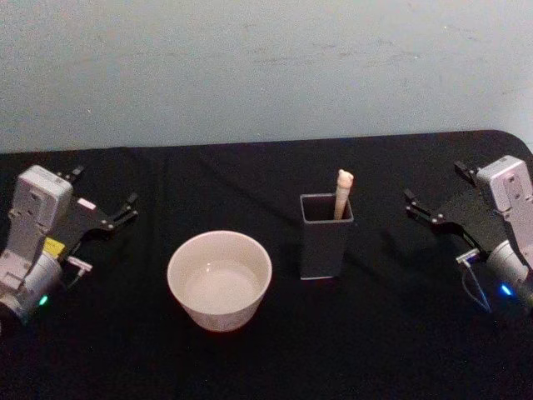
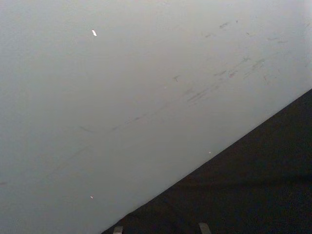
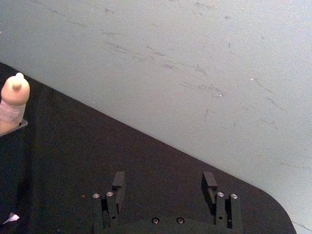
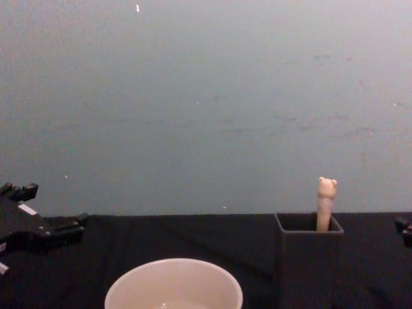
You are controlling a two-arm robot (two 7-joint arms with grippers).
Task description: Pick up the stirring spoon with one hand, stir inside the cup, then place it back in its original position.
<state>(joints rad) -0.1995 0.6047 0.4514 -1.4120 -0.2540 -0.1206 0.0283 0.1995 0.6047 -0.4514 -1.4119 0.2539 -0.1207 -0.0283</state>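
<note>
The stirring spoon [image 1: 341,193] stands upright in the dark grey square holder [image 1: 325,242], its cream animal-head knob [image 4: 326,188] sticking out above the rim; the bowl end is hidden inside. In the right wrist view the spoon [image 3: 13,100] shows at the edge. The wide cream-white cup [image 1: 220,279] sits to the holder's left, seen in the chest view as the cup [image 4: 174,290]. My left gripper [image 1: 104,196] rests open at the table's far left. My right gripper [image 1: 433,193] is open at the far right, its fingers [image 3: 209,183] spread with nothing between them.
A black cloth covers the table [image 1: 266,358], ending at a pale blue-grey wall [image 1: 266,67] behind. The table's rounded far right corner [image 3: 273,195] lies just past my right gripper. Bare cloth lies between each gripper and the two vessels.
</note>
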